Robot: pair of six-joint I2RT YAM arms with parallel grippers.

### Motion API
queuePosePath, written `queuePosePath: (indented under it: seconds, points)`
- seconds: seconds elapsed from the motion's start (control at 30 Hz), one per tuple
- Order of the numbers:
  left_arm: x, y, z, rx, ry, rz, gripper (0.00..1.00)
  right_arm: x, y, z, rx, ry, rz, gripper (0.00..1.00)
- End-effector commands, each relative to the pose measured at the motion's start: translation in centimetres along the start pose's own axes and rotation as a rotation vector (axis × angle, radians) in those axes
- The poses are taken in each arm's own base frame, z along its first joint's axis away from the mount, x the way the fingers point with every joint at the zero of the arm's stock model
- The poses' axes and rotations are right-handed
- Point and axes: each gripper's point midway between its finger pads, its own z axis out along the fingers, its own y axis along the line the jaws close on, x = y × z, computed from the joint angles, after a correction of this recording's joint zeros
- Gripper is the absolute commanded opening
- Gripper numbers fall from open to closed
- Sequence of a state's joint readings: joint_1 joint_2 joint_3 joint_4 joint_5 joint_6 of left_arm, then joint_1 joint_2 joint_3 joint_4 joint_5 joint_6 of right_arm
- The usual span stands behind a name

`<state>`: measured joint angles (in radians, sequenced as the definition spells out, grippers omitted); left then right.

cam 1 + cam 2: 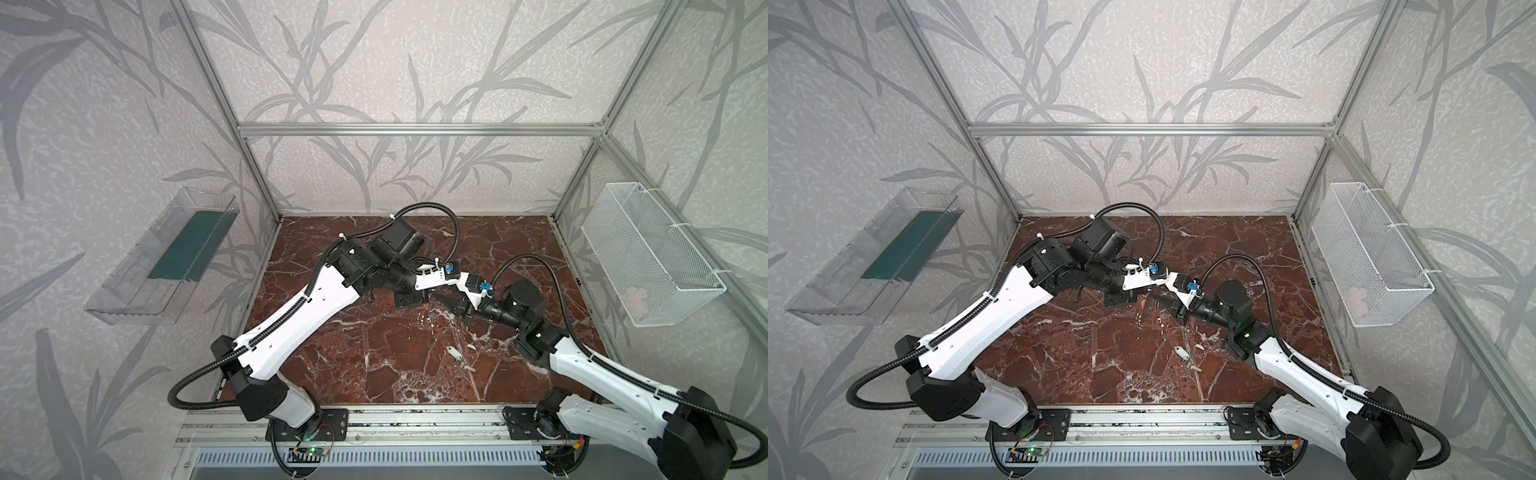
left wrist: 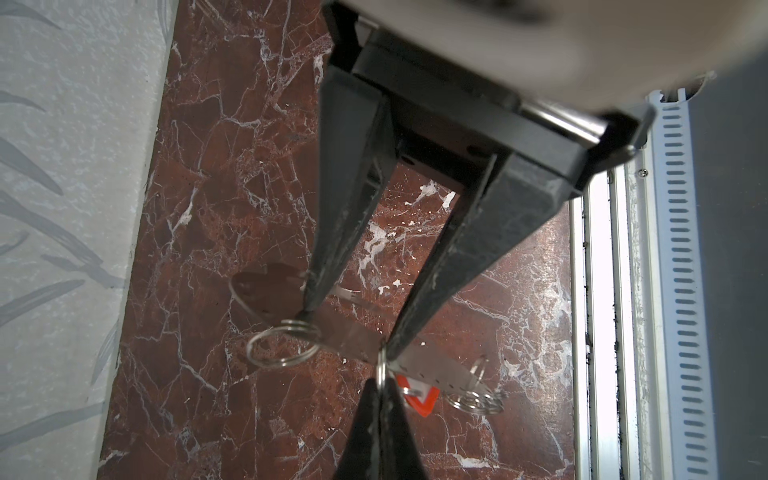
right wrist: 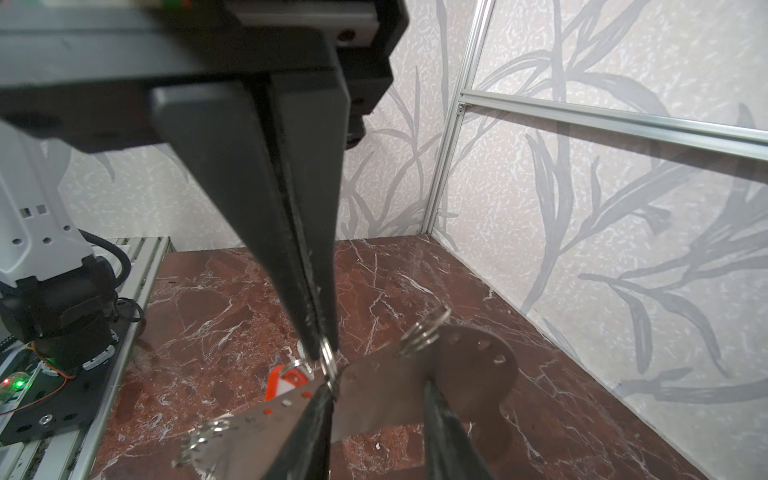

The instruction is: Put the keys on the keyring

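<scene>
The keyring (image 2: 432, 368) (image 3: 382, 390), a flat grey plate with small holes, is held above the table. My right gripper (image 3: 378, 382) (image 2: 348, 328) grips it with its fingers partly apart, one tip near each of two split rings. My left gripper (image 2: 380, 374) (image 3: 322, 353) is shut on a small split ring (image 2: 381, 365) at the plate's holed edge. The red-orange tagged key (image 2: 424, 401) (image 1: 422, 308) hangs from that ring. The white-tagged key (image 1: 455, 354) (image 1: 1180, 353) lies on the table nearer the front, away from both grippers.
Two more split rings (image 2: 282, 347) (image 2: 478, 399) hang on the plate. The marble table (image 1: 374, 365) has a clear bin (image 1: 166, 257) on the left wall, a white wire basket (image 1: 648, 257) on the right wall and a metal rail (image 1: 374, 419) along its front.
</scene>
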<state>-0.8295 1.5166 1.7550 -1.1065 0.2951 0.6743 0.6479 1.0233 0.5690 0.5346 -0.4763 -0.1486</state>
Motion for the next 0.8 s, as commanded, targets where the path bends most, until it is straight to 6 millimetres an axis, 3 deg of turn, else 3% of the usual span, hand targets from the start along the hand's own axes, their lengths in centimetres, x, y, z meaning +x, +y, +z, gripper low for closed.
queuePosePath:
  seconds: [0.0,0.17,0.37,0.53,0.77]
  points:
    - [0.9,-1.3,-0.1,0.04,0.026,0.026,0.0,-2.6,0.2,-0.7,-0.011,-0.095,-0.029,0.34]
    - [0.7,-1.2,0.1,0.041,0.027,0.022,0.0,-3.0,1.9,-0.6,-0.119,-0.123,-0.03,0.31]
    - [0.6,-1.1,0.2,0.045,0.025,0.022,0.0,-3.3,1.9,-0.1,-0.135,-0.131,-0.018,0.28]
    - [0.4,-1.0,0.1,0.04,0.015,0.022,0.0,-2.2,2.0,0.3,-0.15,-0.082,-0.004,0.25]
    - [0.3,-1.1,0.0,0.044,0.008,0.025,0.0,-2.1,1.7,0.2,-0.122,-0.082,-0.011,0.09]
